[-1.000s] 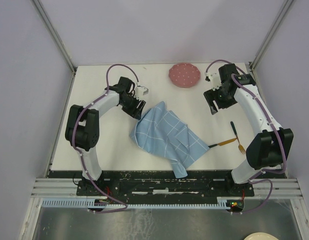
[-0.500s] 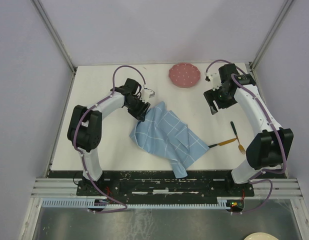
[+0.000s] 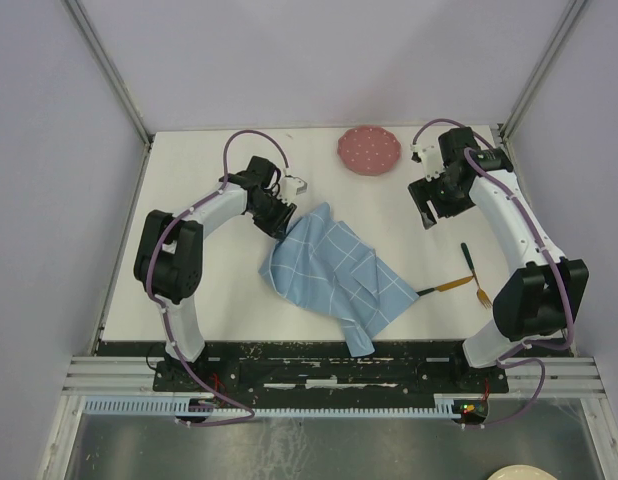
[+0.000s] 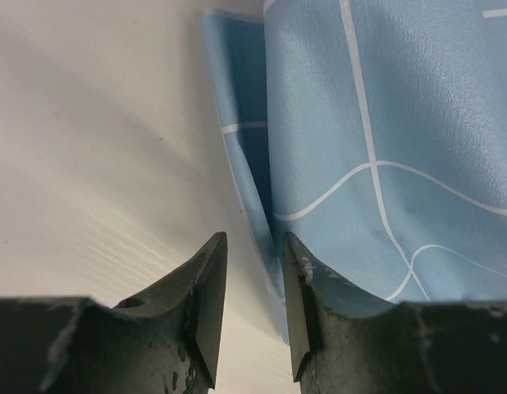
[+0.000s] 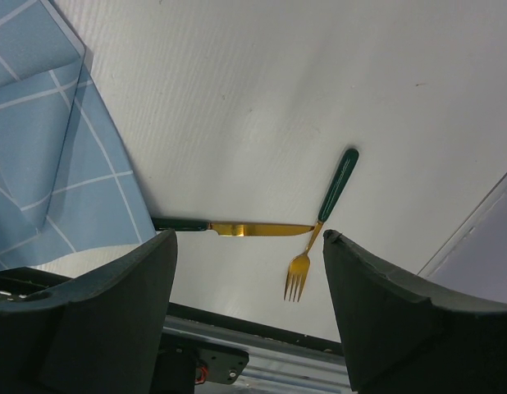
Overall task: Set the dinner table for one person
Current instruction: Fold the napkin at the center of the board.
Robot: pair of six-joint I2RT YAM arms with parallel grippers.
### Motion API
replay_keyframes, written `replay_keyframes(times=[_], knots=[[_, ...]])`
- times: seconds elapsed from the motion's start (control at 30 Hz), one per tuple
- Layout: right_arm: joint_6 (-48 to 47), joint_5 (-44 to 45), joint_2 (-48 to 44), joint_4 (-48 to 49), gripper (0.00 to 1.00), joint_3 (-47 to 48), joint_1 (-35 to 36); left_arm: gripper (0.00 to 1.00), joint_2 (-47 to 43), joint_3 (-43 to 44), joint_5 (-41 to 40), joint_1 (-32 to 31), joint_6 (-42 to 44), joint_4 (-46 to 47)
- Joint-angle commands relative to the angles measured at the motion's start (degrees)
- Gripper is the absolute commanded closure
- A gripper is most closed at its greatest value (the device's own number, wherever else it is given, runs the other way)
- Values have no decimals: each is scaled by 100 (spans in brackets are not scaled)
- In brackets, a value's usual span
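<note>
Placemat (image 4: 385,123) edge at left claw (image 4: 253,246), right claw (image 5: 249,238) wide

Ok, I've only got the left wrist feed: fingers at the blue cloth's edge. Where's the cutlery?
Observer: The knife and fork lie on the table right of the placemat, the knife's tip meeting the fork's neck.
Operator: And the plate?
Observer: A pink plate sits at the far edge, apart from the placemat.
Operator: Right gripper busy?
Observer: No, the right gripper is open, holding nothing.
</note>
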Motion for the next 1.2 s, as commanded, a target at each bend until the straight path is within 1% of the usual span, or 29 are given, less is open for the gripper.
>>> replay_keyframes(times=[0.0, 0.1, 0.13, 0.17, 0.23, 0.27, 0.43, 0.6, 0.67, 0.83, 0.93, 1.07, 1.17], knots=[[-60, 86, -229, 115, 20, 27, -26, 60, -48, 79, -6, 23, -181, 54], [-60, 86, -198, 98, 20, 59, -32, 61, -3, 67, -30, 20, -180, 54], [-60, 86, -190, 93, 20, 69, -26, 62, 18, 76, -61, 17, -178, 54], [-58, 86, -184, 93, 20, 81, -31, 69, 34, 80, -102, 19, -188, 54], [-60, 86, -175, 81, 20, 112, -35, 91, 75, 95, -177, 15, -184, 56], [-60, 86, -173, 80, 20, 117, -34, 96, 97, 87, -204, 14, -182, 54], [-69, 100, -181, 70, 20, 117, -34, 97, 226, 133, -135, 14, -278, -43], [-74, 173, -209, 88, 20, 75, -43, 97, -7, 330, -721, 61, -380, 147], [-73, 176, -219, 103, 20, 57, -43, 97, -155, 653, -817, 200, -465, 144], [-69, 174, -224, 118, 20, 54, -64, 97, -364, 1834, -921, 470, -642, -145], [-56, 142, -211, 115, 20, 56, -60, 97, -665, 2269, -982, 539, -642, 60], [-43, 130, -183, 123, 20, 55, -63, 97, -1210, 2240, -956, 542, -681, 634], [-33, 105, -166, 123, 20, 83, -59, 97, -1434, 2054, -901, 542, -773, 746]])
